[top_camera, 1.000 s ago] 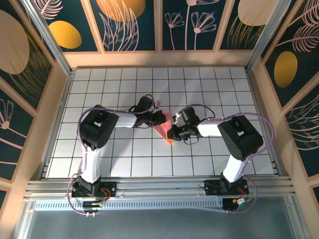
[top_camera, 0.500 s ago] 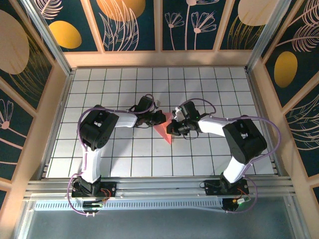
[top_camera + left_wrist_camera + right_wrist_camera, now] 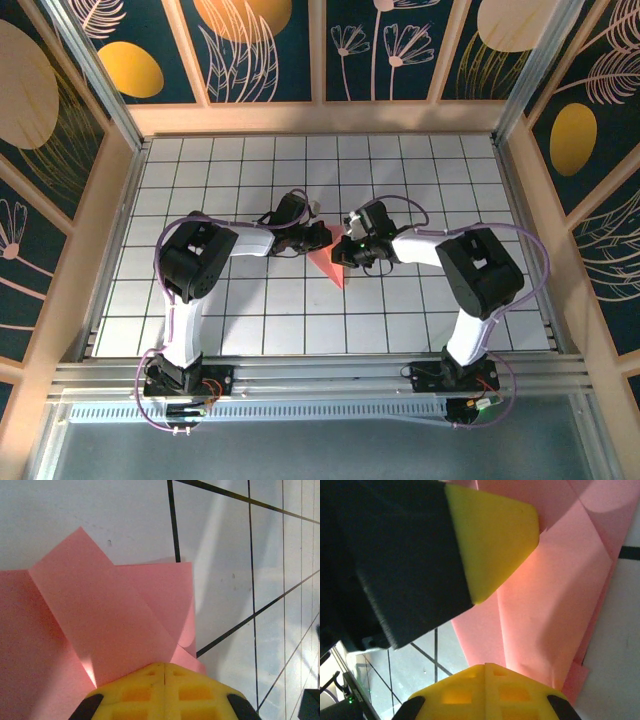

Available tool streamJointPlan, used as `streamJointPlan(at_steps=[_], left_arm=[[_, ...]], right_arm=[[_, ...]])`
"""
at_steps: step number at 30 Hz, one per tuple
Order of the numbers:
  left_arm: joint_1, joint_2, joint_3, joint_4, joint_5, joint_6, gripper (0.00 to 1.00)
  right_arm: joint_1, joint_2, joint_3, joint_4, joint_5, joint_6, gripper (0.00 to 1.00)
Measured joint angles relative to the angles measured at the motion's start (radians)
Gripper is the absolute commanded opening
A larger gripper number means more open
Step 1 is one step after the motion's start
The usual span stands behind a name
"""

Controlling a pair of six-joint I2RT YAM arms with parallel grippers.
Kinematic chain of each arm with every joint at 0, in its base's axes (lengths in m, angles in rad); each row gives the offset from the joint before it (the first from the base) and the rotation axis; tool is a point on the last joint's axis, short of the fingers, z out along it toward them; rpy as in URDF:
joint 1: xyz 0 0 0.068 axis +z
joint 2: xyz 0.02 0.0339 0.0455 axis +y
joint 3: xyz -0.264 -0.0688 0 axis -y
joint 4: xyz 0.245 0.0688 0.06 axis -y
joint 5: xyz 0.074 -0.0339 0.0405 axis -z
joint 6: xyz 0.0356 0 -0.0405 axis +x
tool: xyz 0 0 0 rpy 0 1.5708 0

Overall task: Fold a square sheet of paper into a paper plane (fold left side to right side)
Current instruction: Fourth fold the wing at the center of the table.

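The salmon-pink sheet of paper lies flat on the white grid table, folded into a pointed paper plane shape with its tip toward the near edge. Layered flaps and creases show in the left wrist view and the right wrist view. My left gripper is shut, its yellow tips resting on the paper's far left part. My right gripper is also shut, tips down on the paper's right side. The left gripper's yellow fingertip sits just across from it.
The white grid table is walled by wooden panels on three sides. Both arm bases sit on the metal rail at the near edge. The two grippers are nearly touching over the paper.
My right gripper has slid along the paper away from the near tip, toward the far end and closer to the left gripper. The left gripper has held still.
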Motion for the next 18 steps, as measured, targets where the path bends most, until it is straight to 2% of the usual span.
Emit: streamJointPlan(at_steps=[18], left_arm=[[0.000,0.000,0.000,0.000,-0.002,-0.002,0.00]], right_arm=[[0.025,0.024,0.010,0.022,0.012,0.037,0.00]])
